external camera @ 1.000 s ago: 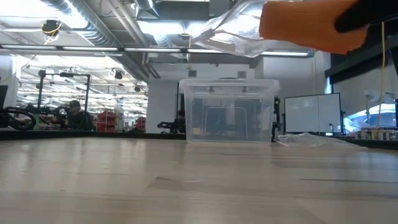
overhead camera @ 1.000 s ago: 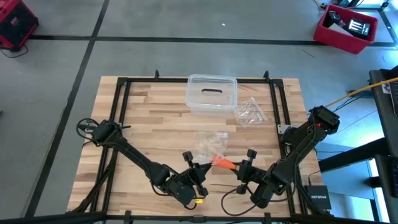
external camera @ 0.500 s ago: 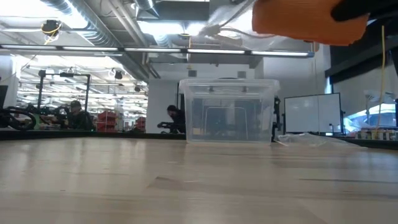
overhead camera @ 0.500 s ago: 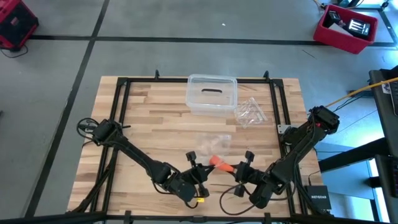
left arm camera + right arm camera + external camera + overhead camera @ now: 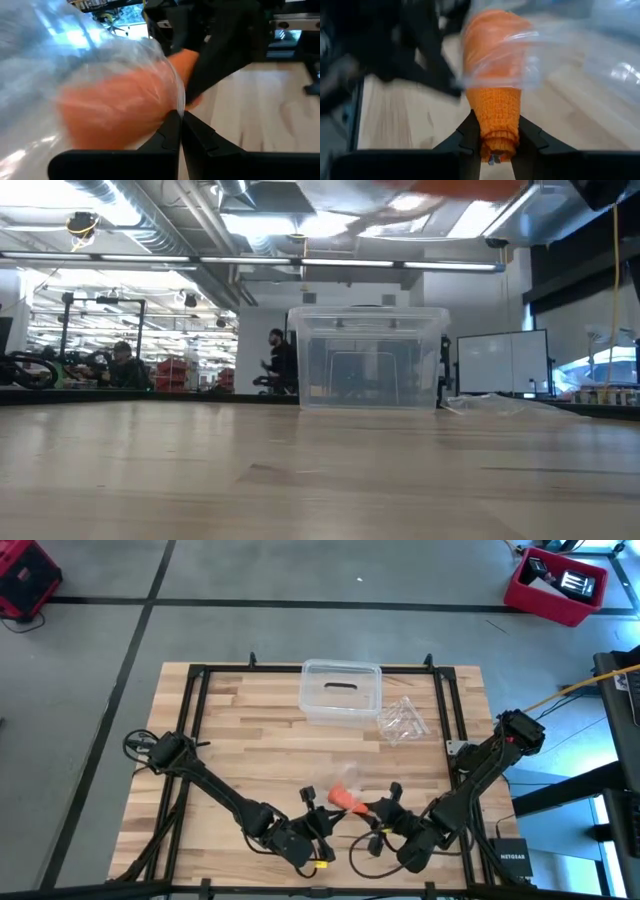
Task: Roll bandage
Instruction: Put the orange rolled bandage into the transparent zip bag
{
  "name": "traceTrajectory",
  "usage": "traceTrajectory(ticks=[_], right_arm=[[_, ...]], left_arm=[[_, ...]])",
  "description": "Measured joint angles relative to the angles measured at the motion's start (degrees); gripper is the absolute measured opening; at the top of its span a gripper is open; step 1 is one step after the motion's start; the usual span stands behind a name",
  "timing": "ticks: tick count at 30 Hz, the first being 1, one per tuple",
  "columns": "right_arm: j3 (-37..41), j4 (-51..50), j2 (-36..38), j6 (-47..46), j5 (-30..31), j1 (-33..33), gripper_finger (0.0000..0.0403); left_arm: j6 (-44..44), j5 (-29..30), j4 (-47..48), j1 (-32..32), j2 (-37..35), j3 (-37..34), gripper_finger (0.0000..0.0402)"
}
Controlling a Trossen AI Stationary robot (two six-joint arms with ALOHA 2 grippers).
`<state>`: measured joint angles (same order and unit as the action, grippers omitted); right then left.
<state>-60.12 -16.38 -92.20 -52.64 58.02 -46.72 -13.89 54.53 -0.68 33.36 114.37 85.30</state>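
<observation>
Orange bandage (image 5: pixel 492 110) lifted higher than before; right hand (image 5: pixel 494 150) grips it; left hand (image 5: pixel 178 131) pinches plastic bag (image 5: pixel 75 65)

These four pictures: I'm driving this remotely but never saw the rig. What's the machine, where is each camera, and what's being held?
Two dark robot arms work at a wooden table. One camera looks straight down, one sits at table-top height, and one rides on each wrist. The right gripper is shut on the orange bandage. The bandage's far end sits in a clear plastic bag, which the left gripper pinches shut. Both are raised near the table's front edge. Farther back stand a clear plastic box and another crinkled bag.
</observation>
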Motion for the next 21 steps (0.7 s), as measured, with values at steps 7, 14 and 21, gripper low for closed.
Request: traceTrajectory(ticks=[7,14,21], right_arm=[[0.0,9.6,0.0,3.2,4.1,2.8,0.0074],[-0.1,12.2,-0.4,3.6,-4.8,5.3,0.0083],[-0.1,12.1,0.4,10.6,-9.2,5.2,0.0179]], left_arm=[[2.3,-4.4,-7.9,-0.1,0.0,0.0,0.0001],[2.1,-7.1,-18.0,-0.4,0.0,0.0,0.0001],[-0.3,-7.7,-18.9,0.2,0.0,-0.1,0.0001]])
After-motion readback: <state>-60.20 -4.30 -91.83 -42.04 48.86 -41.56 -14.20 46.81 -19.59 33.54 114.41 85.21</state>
